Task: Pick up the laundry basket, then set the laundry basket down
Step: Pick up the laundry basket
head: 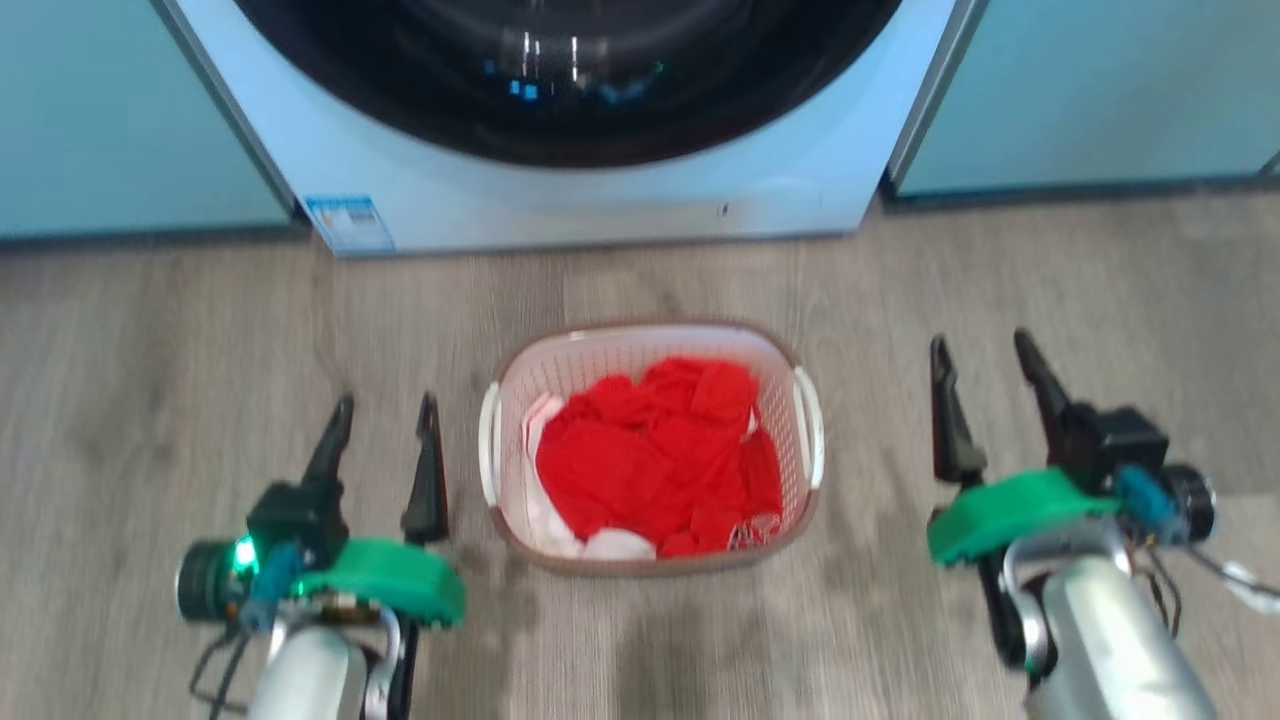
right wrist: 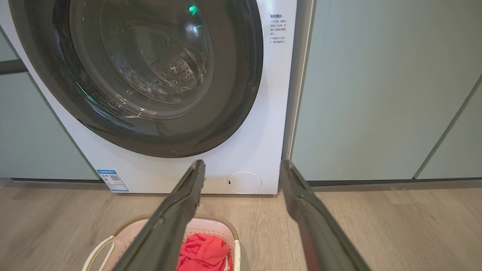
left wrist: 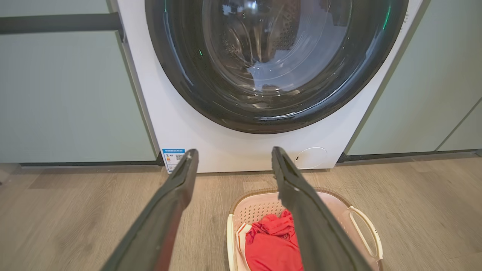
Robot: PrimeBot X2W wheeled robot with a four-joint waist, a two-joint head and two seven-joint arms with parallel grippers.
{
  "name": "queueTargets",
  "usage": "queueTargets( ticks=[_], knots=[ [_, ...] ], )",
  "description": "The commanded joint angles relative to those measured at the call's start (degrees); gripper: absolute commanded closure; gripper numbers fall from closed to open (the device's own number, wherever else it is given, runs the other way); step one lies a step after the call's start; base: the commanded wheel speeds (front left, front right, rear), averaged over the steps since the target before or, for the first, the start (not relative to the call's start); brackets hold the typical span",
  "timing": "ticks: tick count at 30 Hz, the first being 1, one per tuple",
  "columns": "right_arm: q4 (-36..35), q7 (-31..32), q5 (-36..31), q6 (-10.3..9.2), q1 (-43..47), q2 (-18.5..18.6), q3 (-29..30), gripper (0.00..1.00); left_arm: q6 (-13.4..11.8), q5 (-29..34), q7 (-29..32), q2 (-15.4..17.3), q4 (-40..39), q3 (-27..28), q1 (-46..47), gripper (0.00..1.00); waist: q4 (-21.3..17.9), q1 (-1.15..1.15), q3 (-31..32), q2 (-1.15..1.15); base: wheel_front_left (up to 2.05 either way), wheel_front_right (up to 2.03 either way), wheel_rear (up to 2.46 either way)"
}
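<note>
1. Nearest to us are the left tool (head: 386, 402) and the right tool (head: 980, 340), each with its two long dark fingers spread wide and holding nothing.
2. Between them, on the grey wood-grain floor (head: 200, 350), the small rounded white perforated plastic laundry basket (head: 640, 327) with a brown rim stands upright. Crumpled red clothes (head: 660, 450) are heaped inside it, and the white front-loading washing machine (head: 560, 215) rises behind it.
3. We note that the left tool lies just beside the left white handle (head: 488, 445). The right tool lies well apart from the right white handle (head: 812, 425).
4. We judge the step in hand to be the approach, since the basket is not yet lifted.
5. To do this well, we would first bring the right tool inward until both sides match. We would then lower each tool so that a handle loop sits between its spread fingers.
6. We would close both tools together and raise them evenly, keeping the rim level so the clothes do not spill.
</note>
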State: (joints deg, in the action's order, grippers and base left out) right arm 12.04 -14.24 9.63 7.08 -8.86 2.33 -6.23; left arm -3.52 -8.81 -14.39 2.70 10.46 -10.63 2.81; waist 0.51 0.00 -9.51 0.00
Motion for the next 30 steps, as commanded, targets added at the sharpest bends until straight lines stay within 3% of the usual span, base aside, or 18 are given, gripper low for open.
queueTargets(
  ticks=[1, 18, 30],
  knots=[
    [-0.8, -0.8, -0.1, 0.41, -3.7, 0.5, -0.5, 0.0, 0.3, -0.6, -0.6, 0.2, -0.5, 1.5, 4.6, 0.0, 0.4, 0.0, -6.0, 0.0, 0.0, 0.0, 0.0],
    [8.8, -0.8, -2.5, 0.41, -19.4, 0.5, 1.9, 0.0, 1.8, -3.9, -0.6, 0.2, 12.3, -0.3, 22.6, 0.0, 1.8, 0.0, -27.6, 0.0, 0.0, 0.0, 0.0],
    [17.4, -0.8, -3.0, 0.41, -25.7, 0.5, 3.3, 0.0, 1.7, -8.0, -0.6, 0.2, 19.6, -5.7, 30.0, 0.0, 3.9, 0.0, -36.0, 0.0, 0.0, 0.0, 0.0]
  ],
)
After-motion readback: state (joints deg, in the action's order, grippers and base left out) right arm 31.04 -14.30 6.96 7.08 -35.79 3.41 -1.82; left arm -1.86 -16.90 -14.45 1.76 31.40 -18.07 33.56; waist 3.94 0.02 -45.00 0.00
